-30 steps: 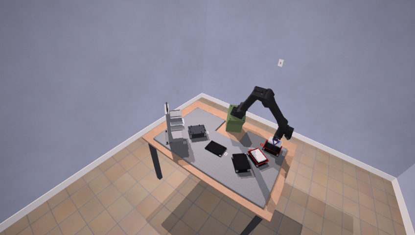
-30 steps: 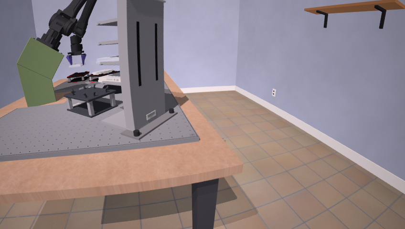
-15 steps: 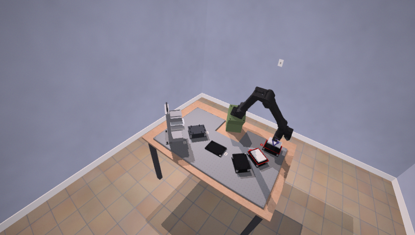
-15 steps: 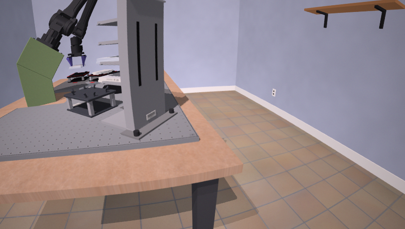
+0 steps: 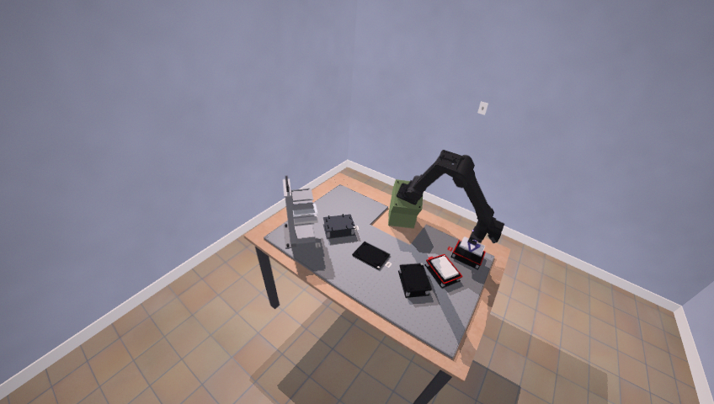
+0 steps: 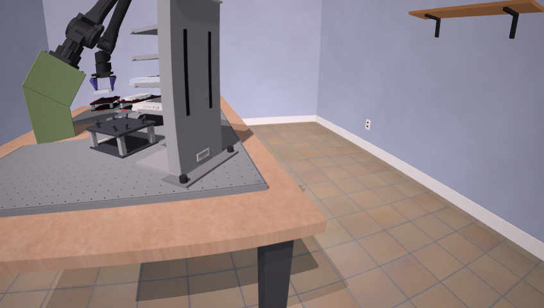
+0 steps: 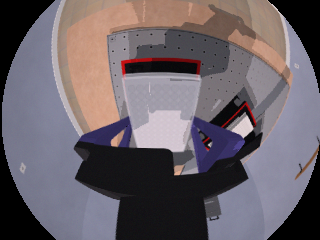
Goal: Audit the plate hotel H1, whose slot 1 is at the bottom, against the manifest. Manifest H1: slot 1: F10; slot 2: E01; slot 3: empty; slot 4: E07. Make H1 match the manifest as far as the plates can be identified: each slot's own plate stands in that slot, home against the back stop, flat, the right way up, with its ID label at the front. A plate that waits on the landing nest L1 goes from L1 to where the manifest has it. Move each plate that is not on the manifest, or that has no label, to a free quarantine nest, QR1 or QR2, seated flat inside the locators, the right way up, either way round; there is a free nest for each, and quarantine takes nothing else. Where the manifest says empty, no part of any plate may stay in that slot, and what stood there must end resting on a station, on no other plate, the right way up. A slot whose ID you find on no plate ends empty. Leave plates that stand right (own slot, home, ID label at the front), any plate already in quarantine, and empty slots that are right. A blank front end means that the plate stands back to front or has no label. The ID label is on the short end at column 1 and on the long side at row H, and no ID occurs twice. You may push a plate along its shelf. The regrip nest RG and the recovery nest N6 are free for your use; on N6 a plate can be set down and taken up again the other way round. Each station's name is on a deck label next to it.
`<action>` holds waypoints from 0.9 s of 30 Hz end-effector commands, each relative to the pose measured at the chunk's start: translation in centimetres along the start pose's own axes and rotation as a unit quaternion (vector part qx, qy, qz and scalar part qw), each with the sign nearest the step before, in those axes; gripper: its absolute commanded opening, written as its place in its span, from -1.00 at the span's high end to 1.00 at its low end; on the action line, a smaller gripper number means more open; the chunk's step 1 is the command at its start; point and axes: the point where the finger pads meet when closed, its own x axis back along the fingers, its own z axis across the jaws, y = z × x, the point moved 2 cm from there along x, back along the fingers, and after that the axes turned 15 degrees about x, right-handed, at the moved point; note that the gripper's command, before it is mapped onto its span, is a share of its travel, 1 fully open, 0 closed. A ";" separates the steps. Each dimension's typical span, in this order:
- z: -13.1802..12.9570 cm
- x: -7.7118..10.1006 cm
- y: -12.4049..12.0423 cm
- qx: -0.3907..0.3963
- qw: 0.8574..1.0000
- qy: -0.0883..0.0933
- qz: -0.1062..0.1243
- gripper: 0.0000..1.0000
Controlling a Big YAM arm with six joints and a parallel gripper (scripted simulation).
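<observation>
We find the gripper (image 7: 162,139) spread wide across a white plate (image 7: 162,110), gripping it; plate's long axis runs toward the red-rimmed nest (image 7: 160,67) at upper centre, directly beneath

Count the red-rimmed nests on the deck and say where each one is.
2. One nest carries a white plate; the other nest sits right beside it, below the gripper, which holds a second plate over it. None seems hidden.
</observation>
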 end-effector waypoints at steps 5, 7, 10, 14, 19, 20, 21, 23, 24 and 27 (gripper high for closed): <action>-0.1 -0.9 0.0 0.000 1.000 0.001 0.000 -0.72; -0.1 -0.9 0.0 0.000 1.000 0.001 0.000 -0.72; 0.1 -0.8 0.4 0.003 1.000 0.001 -0.005 -0.72; -0.2 -1.3 0.2 -0.001 1.000 0.000 -0.002 -0.72; 0.0 -1.5 0.3 0.001 1.000 0.001 -0.003 -0.72; -0.1 -1.7 0.2 0.000 1.000 0.001 -0.002 -0.72; -0.2 -1.7 0.2 -0.001 1.000 0.000 -0.002 -0.72; -0.2 -1.8 0.2 -0.001 1.000 0.000 -0.002 -0.72; -0.2 -1.8 0.2 -0.001 1.000 0.000 -0.002 -0.72; 0.0 -1.8 0.5 0.001 1.000 0.001 -0.005 -0.72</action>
